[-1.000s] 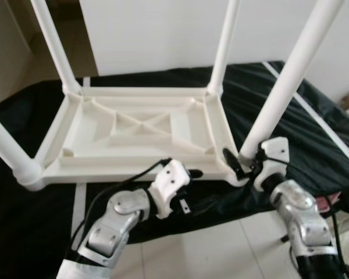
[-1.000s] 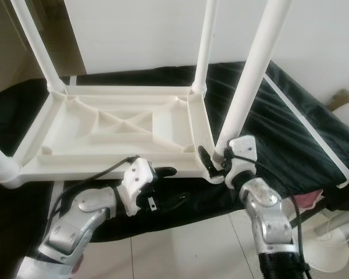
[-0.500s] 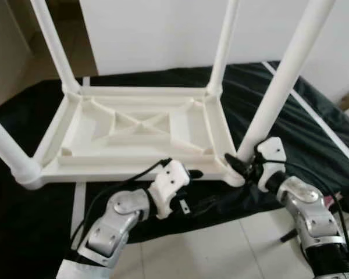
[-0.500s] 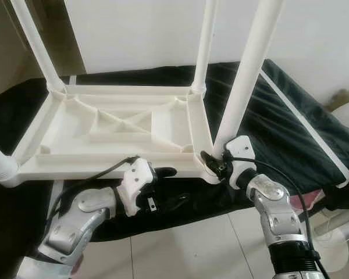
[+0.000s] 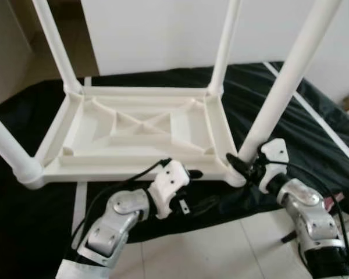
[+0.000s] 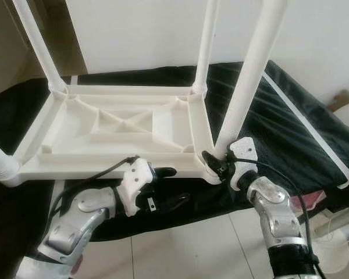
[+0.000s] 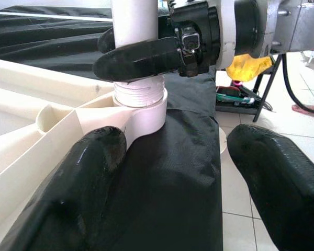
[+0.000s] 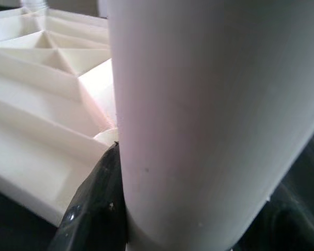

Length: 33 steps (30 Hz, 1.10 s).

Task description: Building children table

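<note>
A white plastic children's table (image 5: 134, 131) lies upside down on a black cloth (image 5: 314, 133), its four legs pointing up. My right gripper (image 5: 241, 165) is shut on the base of the near right leg (image 5: 279, 93), just above its corner socket (image 7: 141, 104). The right wrist view has that leg (image 8: 199, 120) close up, with one black finger (image 8: 94, 209) pressed against it. My left gripper (image 5: 202, 187) is open just in front of the table's near edge, pointing at that same corner and touching nothing. Its fingers (image 7: 94, 162) frame the socket and my right gripper's finger (image 7: 146, 55).
The cloth-covered surface ends at a front edge above white floor tiles (image 5: 221, 250). A white wall (image 5: 163, 29) stands behind. On the floor to the right are a white round stand base (image 6: 331, 256) and a black stand leg (image 7: 267, 89) with small items.
My right forearm has dropped and swung outward while its gripper stays on the leg's base. The leg swayed slightly. The left arm has not moved.
</note>
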{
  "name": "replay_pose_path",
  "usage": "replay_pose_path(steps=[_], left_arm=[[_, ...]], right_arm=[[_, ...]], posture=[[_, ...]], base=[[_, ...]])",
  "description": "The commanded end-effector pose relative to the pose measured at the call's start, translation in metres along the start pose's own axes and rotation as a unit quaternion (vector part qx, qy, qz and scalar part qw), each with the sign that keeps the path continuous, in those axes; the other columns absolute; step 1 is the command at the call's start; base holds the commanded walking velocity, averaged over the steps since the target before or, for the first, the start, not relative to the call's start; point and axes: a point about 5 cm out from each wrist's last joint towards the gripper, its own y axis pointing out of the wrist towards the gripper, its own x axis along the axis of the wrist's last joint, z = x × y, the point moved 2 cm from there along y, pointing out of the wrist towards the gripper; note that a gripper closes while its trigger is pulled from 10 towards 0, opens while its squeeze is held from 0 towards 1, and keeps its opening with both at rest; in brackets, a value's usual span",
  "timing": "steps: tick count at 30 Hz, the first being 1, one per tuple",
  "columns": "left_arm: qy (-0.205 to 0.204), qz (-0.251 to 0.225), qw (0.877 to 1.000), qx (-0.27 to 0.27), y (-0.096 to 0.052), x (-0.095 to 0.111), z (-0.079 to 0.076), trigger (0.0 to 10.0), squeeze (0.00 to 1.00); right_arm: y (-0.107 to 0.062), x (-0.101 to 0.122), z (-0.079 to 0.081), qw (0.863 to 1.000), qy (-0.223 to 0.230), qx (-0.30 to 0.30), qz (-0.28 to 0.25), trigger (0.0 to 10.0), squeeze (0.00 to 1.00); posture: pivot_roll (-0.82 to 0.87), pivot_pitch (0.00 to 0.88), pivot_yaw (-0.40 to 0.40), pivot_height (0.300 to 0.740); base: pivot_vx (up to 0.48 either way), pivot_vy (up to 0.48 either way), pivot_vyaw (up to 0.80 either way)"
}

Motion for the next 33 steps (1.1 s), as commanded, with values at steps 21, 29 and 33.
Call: replay_pose_path(steps=[21,29,33], left_arm=[[-0.002,-0.001,1.0,-0.011,0.003,0.0,-0.004,10.0,0.0],[-0.003,0.0,1.0,-0.017,0.001,0.0,-0.006,10.0,0.0],[-0.001,0.001,1.0,-0.018,0.001,0.001,-0.003,10.0,0.0]], right_arm=[[-0.005,-0.012,0.027,0.943,0.068,-0.324,0.033,10.0,0.0],[-0.003,-0.01,0.042,0.941,0.09,-0.325,0.031,10.0,0.0],[-0.004,-0.009,0.043,0.937,0.089,-0.338,0.031,10.0,0.0]], posture=[[-0.02,0.019,-0.044,0.74],[-0.03,0.017,-0.032,0.74],[-0.03,0.015,-0.025,0.74]], base=[[0.0,0.0,0.0],[0.0,0.0,0.0],[0.0,0.0,0.0]])
